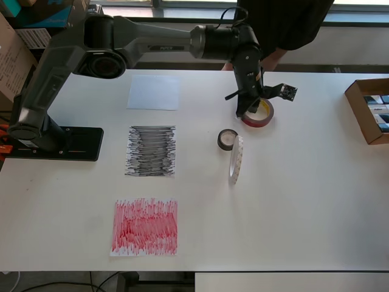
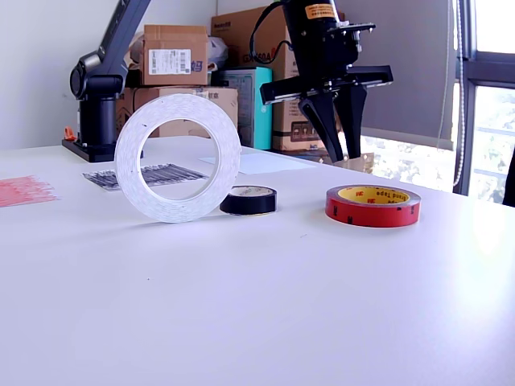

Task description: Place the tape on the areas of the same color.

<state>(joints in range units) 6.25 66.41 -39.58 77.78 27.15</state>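
Note:
The red tape [image 1: 262, 115] [image 2: 372, 206] lies flat at the table's back right in the overhead view. My gripper [image 1: 249, 109] [image 2: 344, 153] hangs open just above it, fingers pointing down, with nothing between them. The small black tape [image 1: 227, 139] [image 2: 249, 200] lies flat nearby. Beside it the thin white tape [image 1: 236, 159] [image 2: 178, 157] stands on its edge. On the overhead view's left, three sheets sit in a column: plain white area [image 1: 154, 92] [image 2: 257, 163], black scribbled area [image 1: 151, 151] [image 2: 153, 174], red scribbled area [image 1: 145, 226] [image 2: 22, 190]. All three sheets are bare.
An open cardboard box [image 1: 369, 109] sits at the overhead view's right table edge. The arm's base plate [image 1: 61, 143] is bolted at the left edge. A person [image 1: 285, 24] stands behind the table. Stacked cartons [image 2: 177, 56] stand beyond the table's far edge in the exterior view.

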